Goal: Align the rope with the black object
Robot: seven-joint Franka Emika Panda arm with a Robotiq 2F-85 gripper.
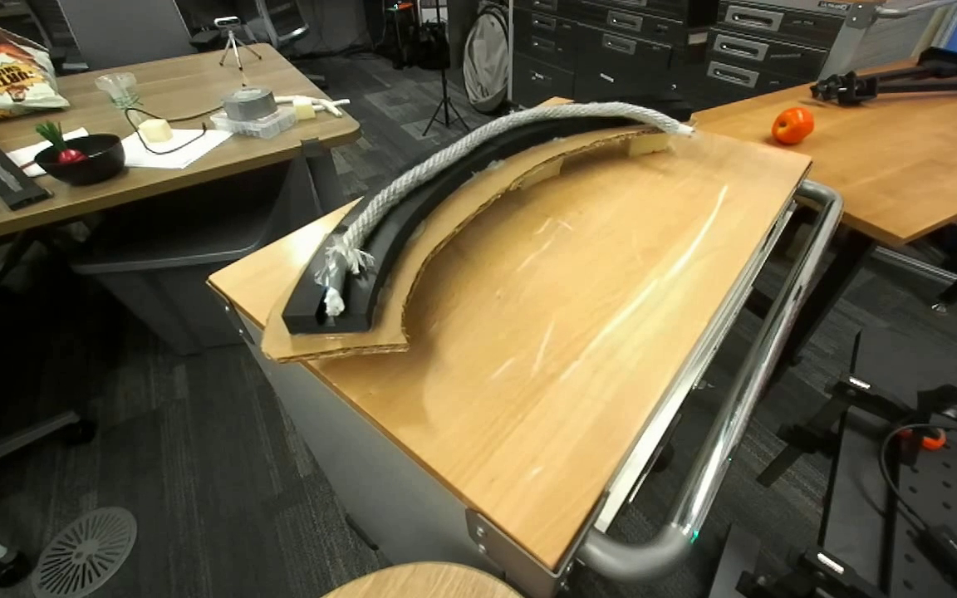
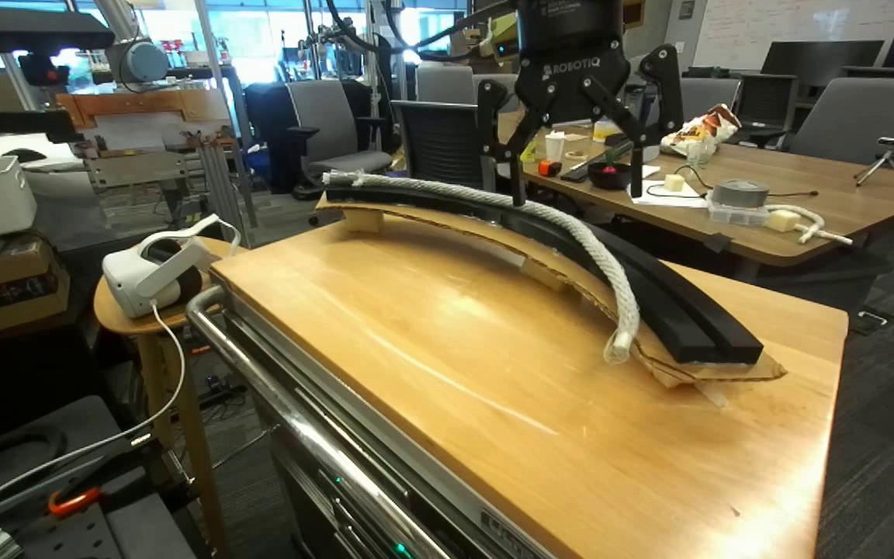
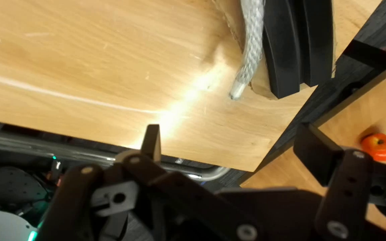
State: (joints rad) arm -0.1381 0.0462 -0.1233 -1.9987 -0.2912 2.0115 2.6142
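Observation:
The black object [image 1: 395,241] is a wide curved strip with a groove along its length, lying on a cardboard base in both exterior views. Along it runs the pale braided rope [image 2: 447,189]. Its frayed end [image 1: 337,291] lies on one end of the black strip. Toward the opposite end the rope leaves the strip on the inner side and crosses the cardboard, its tip by the wooden top. In the wrist view that rope tip [image 3: 241,83] shows beside the strip, ahead of the jaws. My gripper [image 2: 577,199] hangs above the scene, fingers wide apart, nothing between them.
The cardboard base [image 1: 345,344] has a raised, rough edge above the wooden cart top [image 1: 545,332]. A metal handle [image 1: 744,399] runs along the cart's side. A red-orange fruit [image 1: 792,124] sits on a neighbouring table; a headset [image 2: 140,279] rests on a stool.

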